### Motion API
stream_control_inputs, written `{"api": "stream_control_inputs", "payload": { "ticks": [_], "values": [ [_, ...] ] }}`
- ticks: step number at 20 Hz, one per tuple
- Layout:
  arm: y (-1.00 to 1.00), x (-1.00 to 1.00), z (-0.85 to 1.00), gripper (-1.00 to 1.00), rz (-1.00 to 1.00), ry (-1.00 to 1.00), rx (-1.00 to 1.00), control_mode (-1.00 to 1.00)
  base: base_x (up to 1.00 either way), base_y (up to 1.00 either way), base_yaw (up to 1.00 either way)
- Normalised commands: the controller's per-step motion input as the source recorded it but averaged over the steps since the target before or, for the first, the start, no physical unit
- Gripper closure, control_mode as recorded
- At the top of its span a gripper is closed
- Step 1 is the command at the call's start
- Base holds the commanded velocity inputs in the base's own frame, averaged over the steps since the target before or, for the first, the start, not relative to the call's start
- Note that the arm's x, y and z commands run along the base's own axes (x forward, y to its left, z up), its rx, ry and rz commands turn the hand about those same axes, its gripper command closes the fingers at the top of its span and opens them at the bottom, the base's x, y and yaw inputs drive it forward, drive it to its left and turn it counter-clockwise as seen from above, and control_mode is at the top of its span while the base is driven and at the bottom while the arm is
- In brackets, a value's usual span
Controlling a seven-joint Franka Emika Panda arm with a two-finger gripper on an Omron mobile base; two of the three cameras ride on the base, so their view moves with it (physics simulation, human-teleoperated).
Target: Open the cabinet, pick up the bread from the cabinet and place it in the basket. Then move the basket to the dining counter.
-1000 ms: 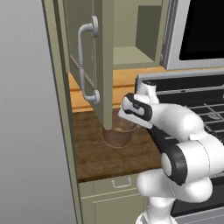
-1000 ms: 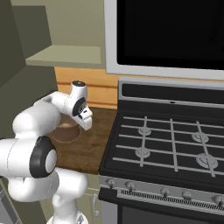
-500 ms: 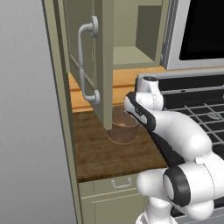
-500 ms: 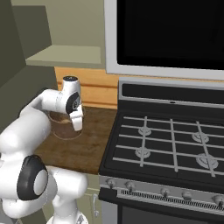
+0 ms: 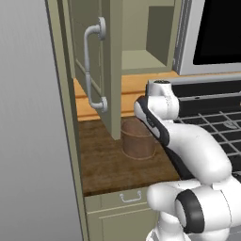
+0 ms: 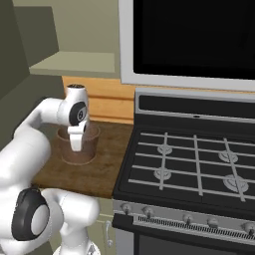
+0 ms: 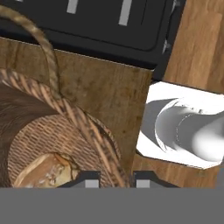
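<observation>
Presently: gripper (image 7: pixel 114 178) clenched on the rim of the basket (image 7: pixel 52 144), one fingertip (image 7: pixel 89 178) inside, one outside. Bread (image 7: pixel 43 170) lies in basket. Basket is held just above worktop (image 5: pixel 101 162), around its middle, beneath open cabinet (image 5: pixel 96 61) door.

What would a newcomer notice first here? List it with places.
The white arm's end effector straddles the rim of the brown basket held just above the short wooden worktop, shut on it. Bread lies inside the basket. The cabinet door stands open just left of it, beside the black stove.
</observation>
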Motion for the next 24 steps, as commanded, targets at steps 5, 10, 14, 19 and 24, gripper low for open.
{"api": "stream_control_inputs", "payload": {
  "ticks": [5, 10, 14, 19, 24],
  "values": [
    [-0.17, -0.40, 0.20, 1.00, -0.01, -0.13, -0.16, -1.00, 0.00, 0.00, 0.00],
    [-0.23, -0.30, 0.20, 1.00, 0.02, -0.13, -0.01, -1.00, 0.00, 0.00, 0.00],
    [-0.22, -0.30, 0.16, 1.00, 0.04, -0.08, 0.21, -1.00, 0.00, 0.00, 0.00],
    [-0.12, -0.40, 0.54, 1.00, 0.02, 0.00, 0.08, -1.00, 0.00, 0.00, 0.00],
    [-0.02, -0.38, 0.49, 1.00, 0.00, 0.05, 0.00, -1.00, 0.00, 0.00, 0.00]
  ]
}}
